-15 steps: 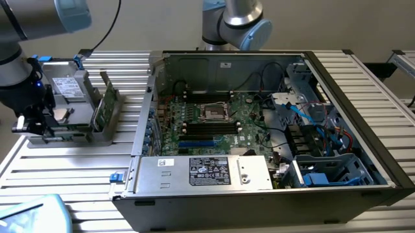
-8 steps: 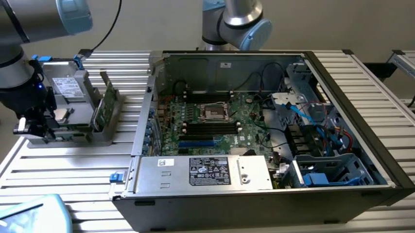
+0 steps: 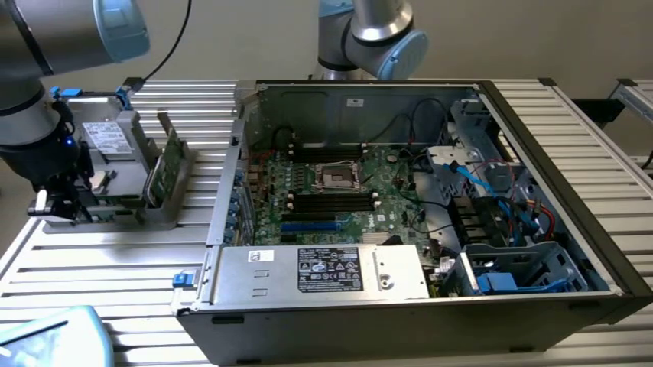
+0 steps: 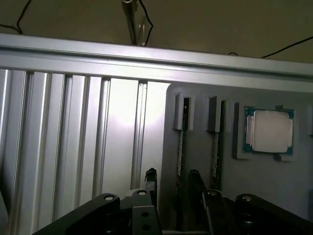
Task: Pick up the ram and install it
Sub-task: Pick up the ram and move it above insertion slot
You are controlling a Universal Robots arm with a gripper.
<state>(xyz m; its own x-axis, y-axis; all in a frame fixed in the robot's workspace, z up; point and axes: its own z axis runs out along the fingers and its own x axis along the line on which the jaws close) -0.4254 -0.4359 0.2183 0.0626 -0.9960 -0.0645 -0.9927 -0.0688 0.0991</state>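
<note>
Grey plastic made up the holder (image 3: pixel 153 215), which sat at nine o'clock from the open computer case (image 3: pixel 357 330) in the exterior view, both on the slatted aluminium table (image 3: pixel 102 264). The gripper (image 3: pixel 51 205) hung over the holder's seven o'clock corner, fingers (image 4: pixel 150 177) part open, holding nothing. The ram (image 4: pixel 180 152) stood on edge in its holder slot, in line with the gap between those fingers. A second stick (image 4: pixel 215 147) filled the neighbouring slot, and the silver processor chip (image 4: pixel 270 131) lay just beyond it.

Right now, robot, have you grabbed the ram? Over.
Fingers open, either side of the ram. Ram on edge in gray holder, not gripped. Second stick alongside, untouched.
</note>
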